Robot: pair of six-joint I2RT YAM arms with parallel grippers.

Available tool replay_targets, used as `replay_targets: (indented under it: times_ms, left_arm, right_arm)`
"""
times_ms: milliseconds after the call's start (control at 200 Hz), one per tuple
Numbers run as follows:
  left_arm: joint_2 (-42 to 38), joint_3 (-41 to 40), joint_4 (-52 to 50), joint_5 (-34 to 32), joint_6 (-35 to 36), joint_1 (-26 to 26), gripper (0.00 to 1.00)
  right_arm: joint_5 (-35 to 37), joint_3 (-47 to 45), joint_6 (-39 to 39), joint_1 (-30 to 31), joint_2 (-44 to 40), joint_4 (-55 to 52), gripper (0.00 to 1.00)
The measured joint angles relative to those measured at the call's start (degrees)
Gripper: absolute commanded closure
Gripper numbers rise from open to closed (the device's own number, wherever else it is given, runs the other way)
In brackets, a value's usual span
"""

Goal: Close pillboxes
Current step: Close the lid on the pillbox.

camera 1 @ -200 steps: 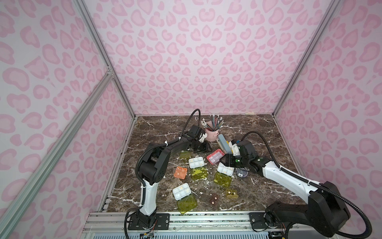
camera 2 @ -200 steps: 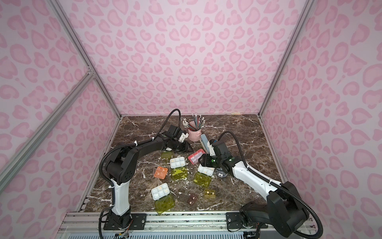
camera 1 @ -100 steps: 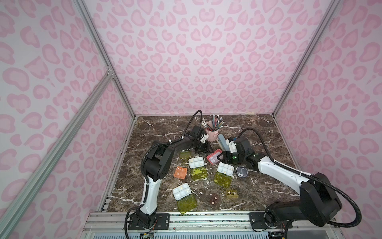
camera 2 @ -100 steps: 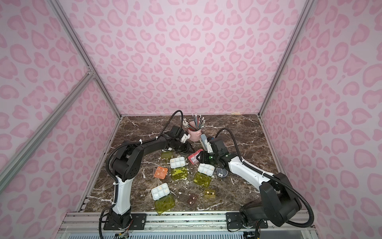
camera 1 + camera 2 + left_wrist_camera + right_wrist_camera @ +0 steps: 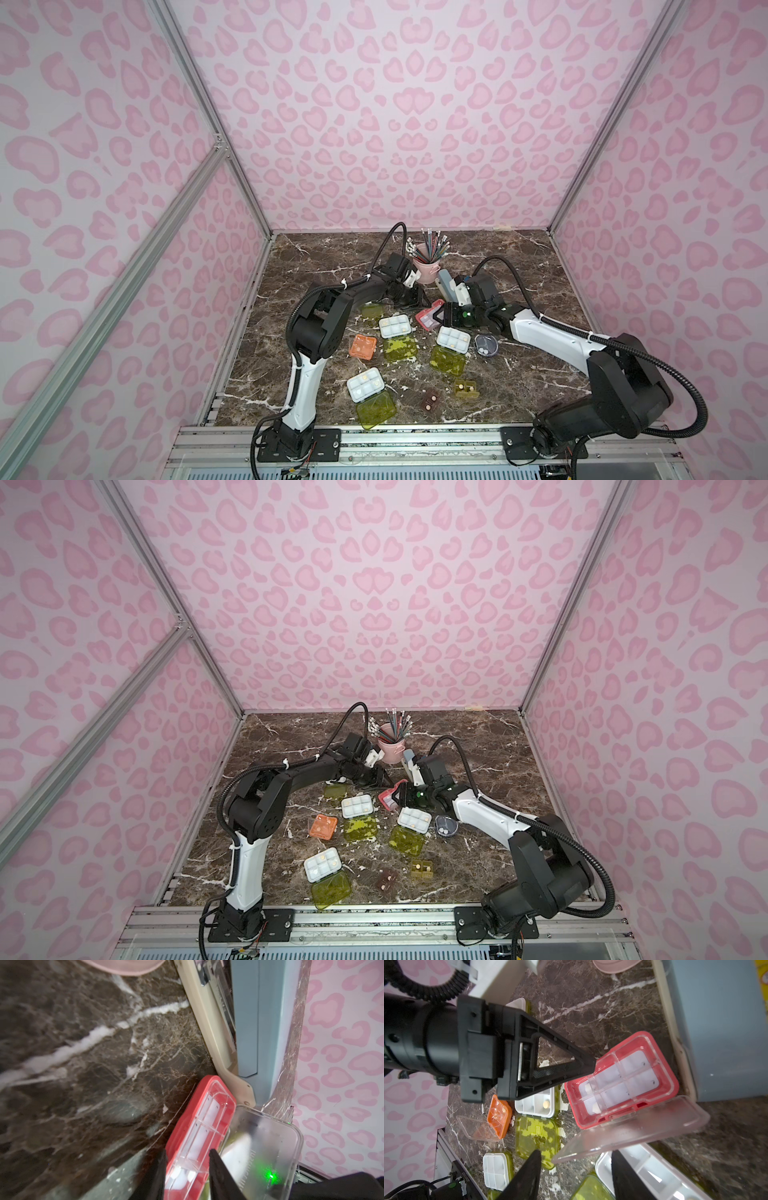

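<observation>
A: What has changed in the last second?

B: Both arms have closed in on the pink rectangular plastic pillbox (image 5: 623, 1078) beside the grey-blue stapler (image 5: 726, 1032). The right gripper (image 5: 575, 1152) has come over from near the round dark-blue pillbox (image 5: 485, 345). Its jaws stand apart and empty at the free edge of the pink box's clear hinged lid (image 5: 633, 1126).

A: And the left gripper (image 5: 188, 1152)?

B: It straddles a corner of that box. Pinching or merely bracing, I cannot tell. Folding that lid down looks next.

A: The count?

B: Nine pillboxes. Four are white plastic trays with translucent yellow-green lids (image 5: 395, 326), one of them mostly hidden by the left arm. Then the pink, the round blue, an orange square pillbox (image 5: 363, 346), a small brown pillbox (image 5: 430, 401) and a small olive pillbox (image 5: 465, 388). None is plainly shut.
</observation>
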Motion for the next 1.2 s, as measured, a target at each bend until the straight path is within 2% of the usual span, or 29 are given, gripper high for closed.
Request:
replay_targets:
  times_ms: [105, 420, 1200]
  left_arm:
    - [0.31, 0.0, 0.35, 0.22, -0.02, -0.17, 0.71]
    - [0.66, 0.0, 1.11, 0.61, -0.02, -0.87, 0.73]
    - [-4.48, -0.33, -3.13, -1.57, 0.68, 0.52, 0.69]
  right_arm:
    - [-0.24, 0.72, -0.02, 0.0, 1.03, 0.74, 0.45]
    - [-0.83, 1.36, -0.11, 0.0, 2.75, 1.31, 0.45]
    - [-0.85, 0.61, -0.09, 0.02, 0.96, 3.02, 0.44]
